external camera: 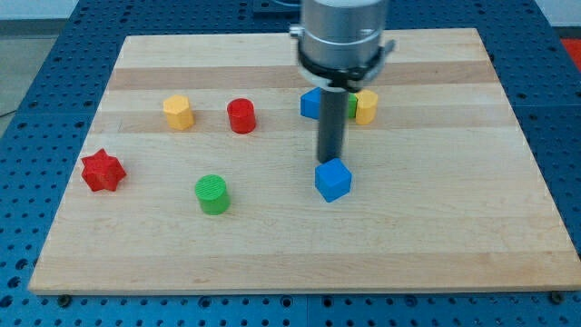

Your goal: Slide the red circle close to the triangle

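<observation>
Camera view shows my tip (330, 163) resting at the top edge of the blue cube (333, 179), touching it or nearly so, a little right of the wooden board's (436, 236) centre. No jaws exist on this rod, so nothing is gripped. The red circle (241, 116) stands at ten o'clock from my tip, well apart, just beside the yellow hexagon (179, 112) at its nine o'clock. At twelve o'clock from my tip, half hidden behind the arm (343, 36), sit another blue block (311, 104), possibly the triangle, a sliver of green (352, 105) and a yellow block (367, 106). The red star (102, 171) lies far out at nine o'clock, the green cylinder (212, 193) at eight.
</observation>
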Action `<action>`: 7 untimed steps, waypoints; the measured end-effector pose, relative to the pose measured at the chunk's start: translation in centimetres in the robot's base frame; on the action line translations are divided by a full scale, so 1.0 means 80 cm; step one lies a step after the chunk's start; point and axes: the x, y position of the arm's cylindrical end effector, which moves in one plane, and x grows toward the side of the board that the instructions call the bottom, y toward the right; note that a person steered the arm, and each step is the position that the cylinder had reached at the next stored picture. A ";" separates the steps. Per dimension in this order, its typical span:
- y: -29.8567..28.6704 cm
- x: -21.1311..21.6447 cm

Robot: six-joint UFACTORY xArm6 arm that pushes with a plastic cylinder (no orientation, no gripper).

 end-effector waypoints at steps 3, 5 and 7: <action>-0.165 -0.041; -0.251 -0.065; -0.167 -0.065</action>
